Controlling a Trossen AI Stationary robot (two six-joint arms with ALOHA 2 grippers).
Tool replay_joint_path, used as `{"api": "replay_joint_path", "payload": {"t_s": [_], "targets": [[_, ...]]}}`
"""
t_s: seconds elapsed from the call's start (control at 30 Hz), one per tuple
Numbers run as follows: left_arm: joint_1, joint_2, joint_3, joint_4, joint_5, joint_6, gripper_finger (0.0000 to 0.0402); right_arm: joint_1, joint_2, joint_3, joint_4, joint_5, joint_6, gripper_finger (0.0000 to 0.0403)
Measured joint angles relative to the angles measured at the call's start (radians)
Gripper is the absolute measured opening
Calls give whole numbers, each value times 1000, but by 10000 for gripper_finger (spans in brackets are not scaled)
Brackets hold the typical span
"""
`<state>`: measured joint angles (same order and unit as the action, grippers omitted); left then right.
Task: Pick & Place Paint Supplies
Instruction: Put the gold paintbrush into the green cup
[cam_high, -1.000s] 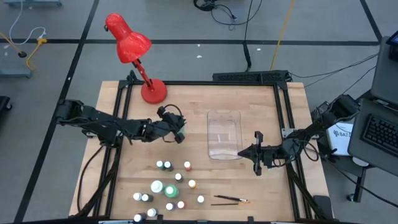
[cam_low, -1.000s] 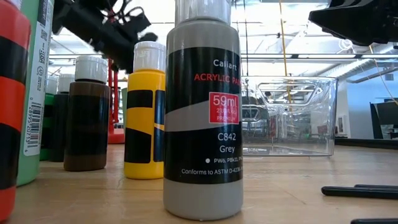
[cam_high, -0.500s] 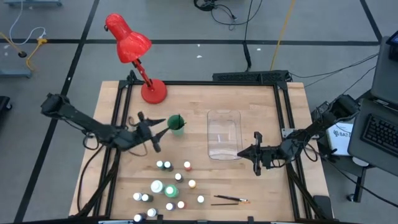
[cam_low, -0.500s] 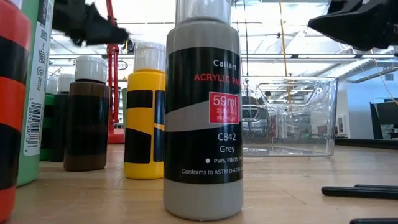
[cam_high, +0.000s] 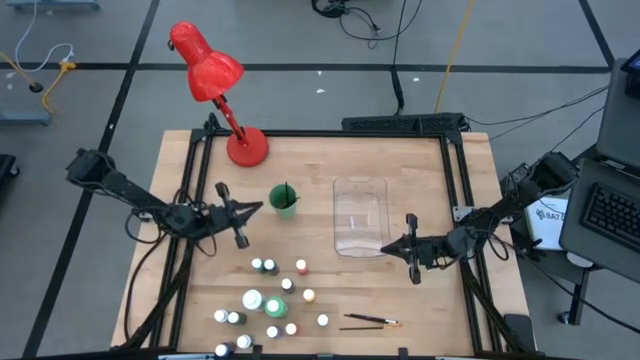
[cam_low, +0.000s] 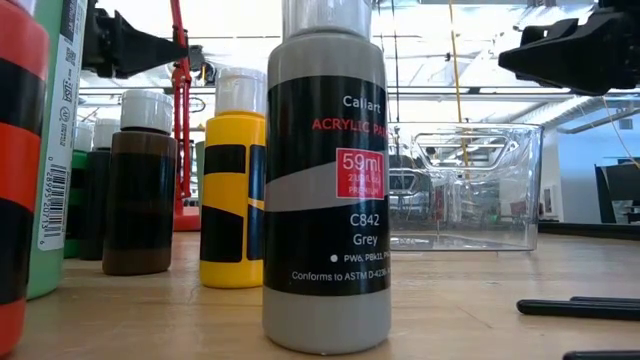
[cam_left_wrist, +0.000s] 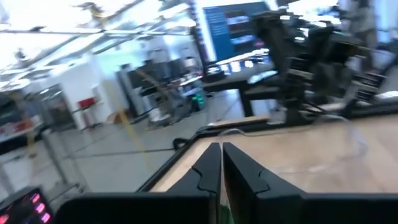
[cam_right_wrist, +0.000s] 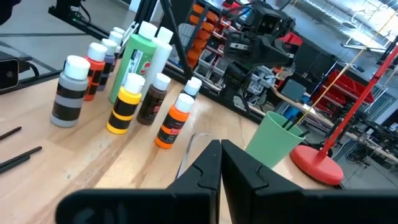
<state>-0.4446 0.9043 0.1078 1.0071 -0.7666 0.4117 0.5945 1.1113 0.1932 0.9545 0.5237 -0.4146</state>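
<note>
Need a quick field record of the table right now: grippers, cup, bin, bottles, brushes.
left gripper: shut, empty, just left of the green cup
right gripper: shut, empty, at the bin's right near corner
green cup: upright mid-table, brushes standing in it
clear bin: right of the cup, looks empty
paint bottles: clustered at the near edge, upright
loose brushes: three, lying flat right of the bottles
red lamp: far left corner
</note>
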Motion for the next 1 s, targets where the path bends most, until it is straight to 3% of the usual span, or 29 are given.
{"api": "replay_joint_path", "payload": {"t_s": [0.2, 0.77, 1.0], "targets": [[0, 1, 0, -11, 119, 29, 23, -6, 0, 0, -21, 2, 8, 4], [12, 0, 0, 8, 122, 62, 24, -6, 35, 0, -23, 1, 116, 4], [33, 0, 0, 12, 122, 25, 24, -6, 121, 0, -24, 3, 310, 4]]}}
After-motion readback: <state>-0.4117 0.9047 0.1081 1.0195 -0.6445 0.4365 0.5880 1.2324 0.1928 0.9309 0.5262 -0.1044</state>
